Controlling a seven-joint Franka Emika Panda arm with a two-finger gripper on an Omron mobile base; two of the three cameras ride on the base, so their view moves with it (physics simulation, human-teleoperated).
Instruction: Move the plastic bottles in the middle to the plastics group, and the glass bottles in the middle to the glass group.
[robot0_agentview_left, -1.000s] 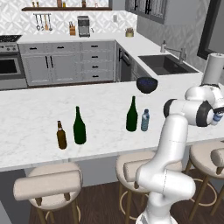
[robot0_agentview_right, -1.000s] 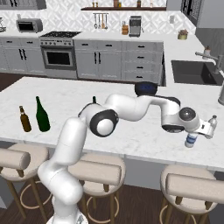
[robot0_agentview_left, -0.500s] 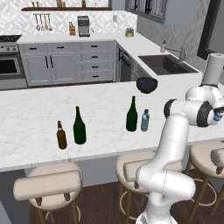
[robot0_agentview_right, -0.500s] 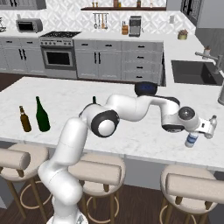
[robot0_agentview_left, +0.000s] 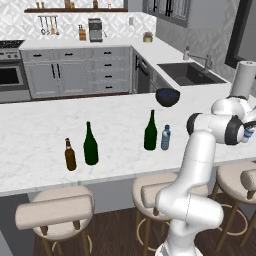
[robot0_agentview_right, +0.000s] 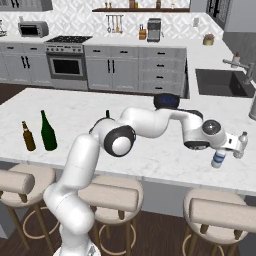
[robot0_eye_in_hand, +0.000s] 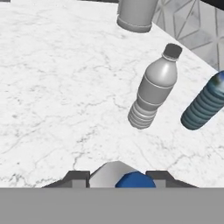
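Note:
At the counter's right end my gripper is shut on the clear water bottle with a blue label; its blue and pale body shows between my fingertips. Just beyond stand a pale translucent plastic bottle and a bluish-teal ribbed one. In the middle stand the tall green wine bottle and a small bluish water bottle beside it. On the left are the dark green wine bottle and the short brown beer bottle.
A black bowl sits behind the middle bottles. A white paper-towel roll stands at the far right, close behind the plastic bottles. The sink lies on the back counter. Stools line the counter's front edge.

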